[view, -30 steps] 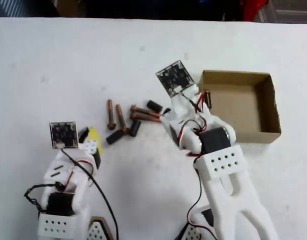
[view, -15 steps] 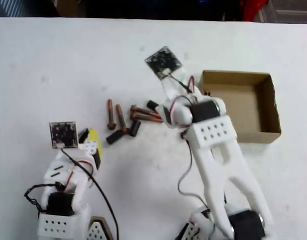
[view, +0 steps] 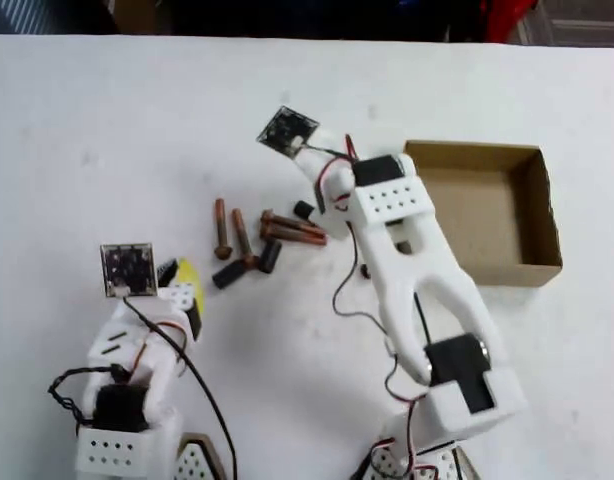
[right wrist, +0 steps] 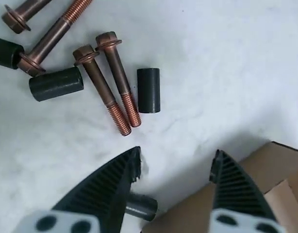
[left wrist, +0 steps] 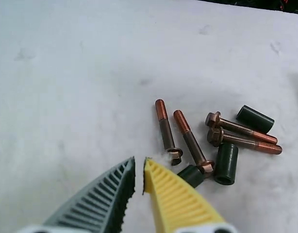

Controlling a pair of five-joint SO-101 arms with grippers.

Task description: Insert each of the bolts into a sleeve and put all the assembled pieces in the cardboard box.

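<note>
Now the right hand (right wrist: 177,161) is spread wide beside the cardboard box (view: 535,215), the left hand (left wrist: 139,170) pinched closed and empty; bolts (right wrist: 103,91) and sleeves (right wrist: 148,90) lie loose on the desk (view: 117,120) between them

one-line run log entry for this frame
left gripper: shut, beside copper-coloured metal bolts | right gripper: open, above table near black cylindrical sleeve | bolts, sleeves: loose, unassembled | brown cardboard box: on table
</note>
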